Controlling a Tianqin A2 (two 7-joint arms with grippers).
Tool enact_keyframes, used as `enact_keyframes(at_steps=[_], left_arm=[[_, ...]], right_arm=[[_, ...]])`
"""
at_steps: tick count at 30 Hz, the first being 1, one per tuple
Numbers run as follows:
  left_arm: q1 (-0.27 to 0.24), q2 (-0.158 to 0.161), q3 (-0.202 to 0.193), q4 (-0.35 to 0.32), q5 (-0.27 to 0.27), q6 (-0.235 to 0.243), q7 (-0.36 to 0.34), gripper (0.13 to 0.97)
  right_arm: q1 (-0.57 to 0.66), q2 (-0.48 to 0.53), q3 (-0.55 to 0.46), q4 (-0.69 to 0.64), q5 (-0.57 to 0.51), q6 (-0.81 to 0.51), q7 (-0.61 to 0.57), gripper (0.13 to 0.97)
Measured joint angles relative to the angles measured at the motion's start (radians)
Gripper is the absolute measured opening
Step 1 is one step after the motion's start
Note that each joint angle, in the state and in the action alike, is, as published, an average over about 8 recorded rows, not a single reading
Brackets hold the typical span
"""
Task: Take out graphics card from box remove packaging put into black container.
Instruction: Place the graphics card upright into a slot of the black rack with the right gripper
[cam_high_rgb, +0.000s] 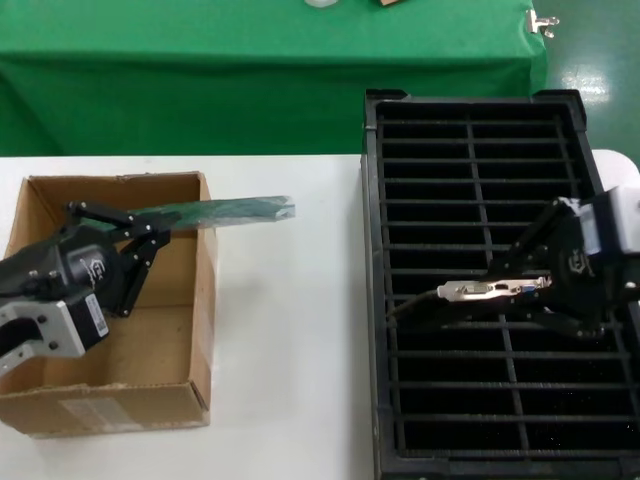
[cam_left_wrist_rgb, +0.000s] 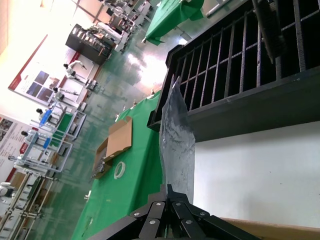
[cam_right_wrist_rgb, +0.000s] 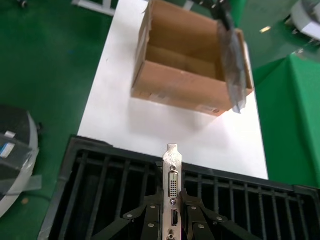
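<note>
Between pincer (cam_right_wrist_rgb: 172, 212) fingers — graphics card (cam_right_wrist_rgb: 172, 186) edge-on

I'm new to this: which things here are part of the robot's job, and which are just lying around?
Job:
graphics card in right gripper
packaging in left gripper
box
black container

Lying about:
tape roll
green cloth
</note>
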Motion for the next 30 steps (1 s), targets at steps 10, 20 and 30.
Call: enact_keyframes(at_steps=[10,20,30], left_arm=[[0.0,0.0,0.0,0.0,0.0,0.0,0.0,0.139],[0.0,0.0,0.0,0.0,0.0,0.0,0.0,0.139],[0.0,0.0,0.0,0.0,0.0,0.0,0.0,0.139]], right_arm=[[0.183,-0.057,-0.222,0.01,-0.056,-0.063,0.131,0.19],[0.413,-0.113,-0.52,-0.014,-0.033,-0.069,0.288,0.19],[0.486,-0.188,-0.631,-0.072,-0.028,-0.07,0.37,0.19]])
